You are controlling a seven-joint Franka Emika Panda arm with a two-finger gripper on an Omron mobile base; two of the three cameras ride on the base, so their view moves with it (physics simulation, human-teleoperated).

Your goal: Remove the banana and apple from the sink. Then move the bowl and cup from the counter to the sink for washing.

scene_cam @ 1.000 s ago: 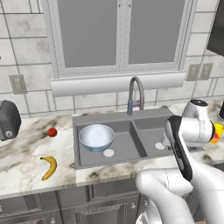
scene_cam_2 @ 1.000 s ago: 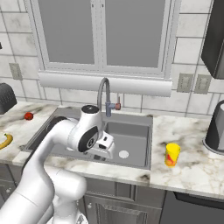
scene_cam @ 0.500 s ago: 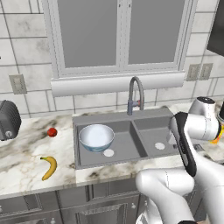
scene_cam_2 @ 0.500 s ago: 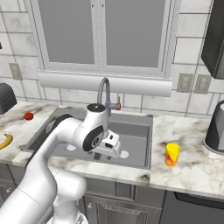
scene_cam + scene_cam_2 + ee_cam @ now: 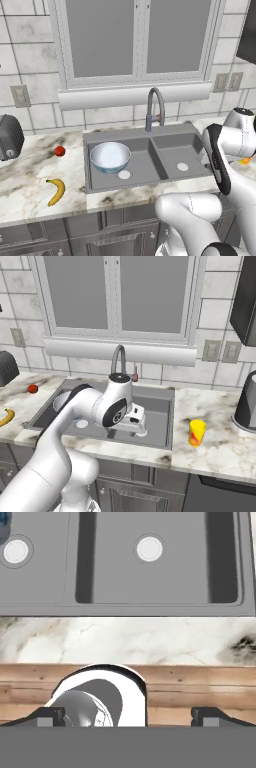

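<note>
The bowl (image 5: 110, 156) rests in the left basin of the dark grey sink (image 5: 131, 133), by its white drain. On the counter (image 5: 25, 172) left of the sink lie the red apple (image 5: 59, 151) and the yellow banana (image 5: 56, 191). The yellow cup (image 5: 196, 432) stands upright on the counter (image 5: 220, 421) right of the sink (image 5: 150, 443). My gripper (image 5: 138, 426) hangs over the front of the right basin, a good way left of the cup. In the hand view my gripper (image 5: 129, 718) is open with nothing between its dark fingertips (image 5: 50, 717).
A curved grey faucet (image 5: 155, 107) rises behind the sink's divider. A dark appliance (image 5: 9, 137) sits at the counter's far left and a dark pot (image 5: 247, 403) at the far right. The hand view looks over the counter's front strip (image 5: 125, 639) into both basins.
The arm has swung to the right, carrying the hand along the sink's front toward the cup's side. The gripper stays open. Bowl, apple, banana and cup have not moved.
</note>
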